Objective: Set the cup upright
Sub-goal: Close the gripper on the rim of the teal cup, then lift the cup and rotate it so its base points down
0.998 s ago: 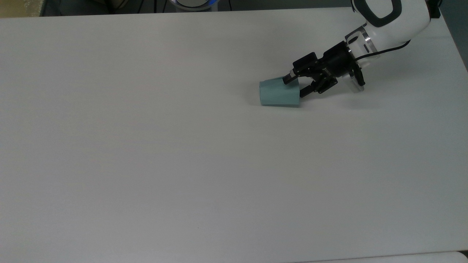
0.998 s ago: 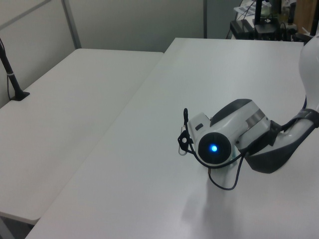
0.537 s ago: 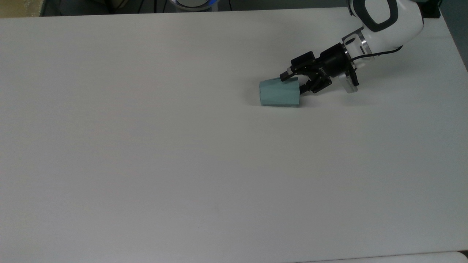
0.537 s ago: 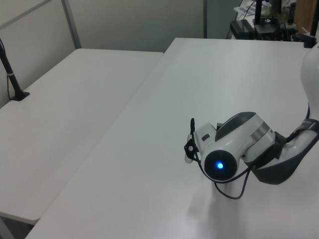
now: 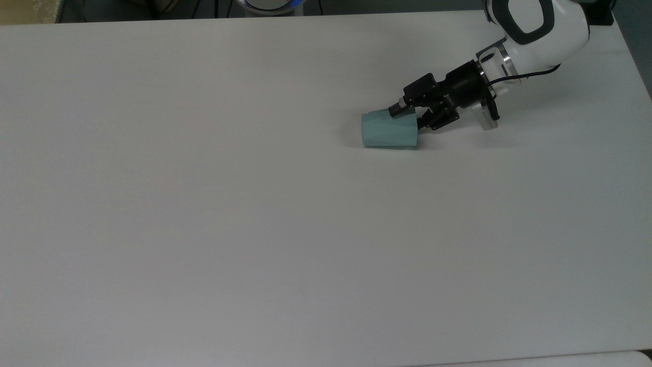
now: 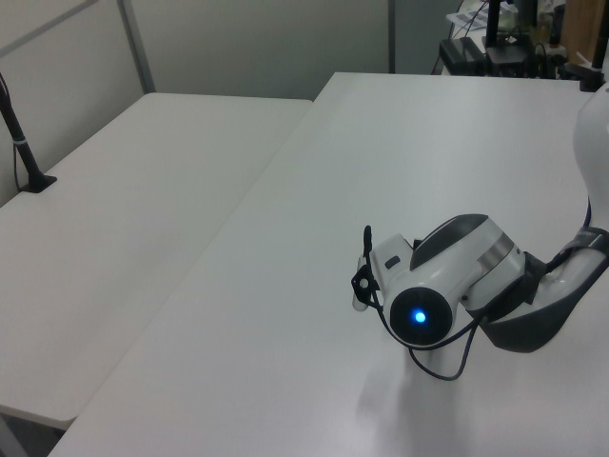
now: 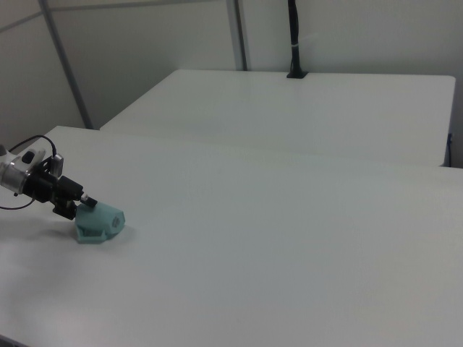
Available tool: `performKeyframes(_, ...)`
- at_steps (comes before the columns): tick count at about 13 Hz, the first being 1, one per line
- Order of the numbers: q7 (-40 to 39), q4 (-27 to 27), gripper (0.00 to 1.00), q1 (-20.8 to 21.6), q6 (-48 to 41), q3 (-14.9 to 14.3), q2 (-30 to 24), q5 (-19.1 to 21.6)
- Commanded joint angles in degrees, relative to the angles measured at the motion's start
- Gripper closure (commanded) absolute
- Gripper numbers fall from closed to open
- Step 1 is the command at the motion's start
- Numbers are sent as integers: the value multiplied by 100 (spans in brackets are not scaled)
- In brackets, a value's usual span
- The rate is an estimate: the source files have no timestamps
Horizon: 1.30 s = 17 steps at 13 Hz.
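The pale teal cup (image 5: 388, 131) lies on its side on the white table (image 5: 204, 204), its wide rim end towards the top view's right. My gripper (image 5: 407, 118) reaches in from the right, low over the table. One finger rests on the cup's upper outer wall and the other sits at the mouth, so the jaws straddle the rim wall. In the right view the cup (image 7: 101, 221) lies at the left, with the gripper (image 7: 79, 205) at its left end. In the left view the arm's wrist (image 6: 428, 300) with a blue light hides the cup.
A second white table (image 7: 289, 108) stands beyond a gap, with a black post (image 7: 293, 40) at its far edge. The table's right edge (image 5: 634, 56) runs close behind the arm in the top view. Bare tabletop spreads left of and below the cup.
The arm dropped lower and shifted slightly towards the top view's left. The fingers have drawn closer together on the cup's rim. The cup has stayed in place.
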Motion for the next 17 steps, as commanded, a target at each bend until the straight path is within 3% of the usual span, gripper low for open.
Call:
performKeyframes(1, 102, -78, 84, 42, -44, -36, 19, -114)
performKeyframes(2, 111, -130, 100, 33, -35, -36, 19, -123)
performKeyframes(7, -135, -228, 100, -37, -44, -45, 124, -149)
performKeyframes(10, -144, -175, 100, -239, -26, -115, -575, -53)
performKeyframes(15, -503, -464, 100, -1160, 640, -80, -1631, 964)
performKeyframes(17, -654, -1207, 100, -1862, 1532, -89, -2201, 1789)
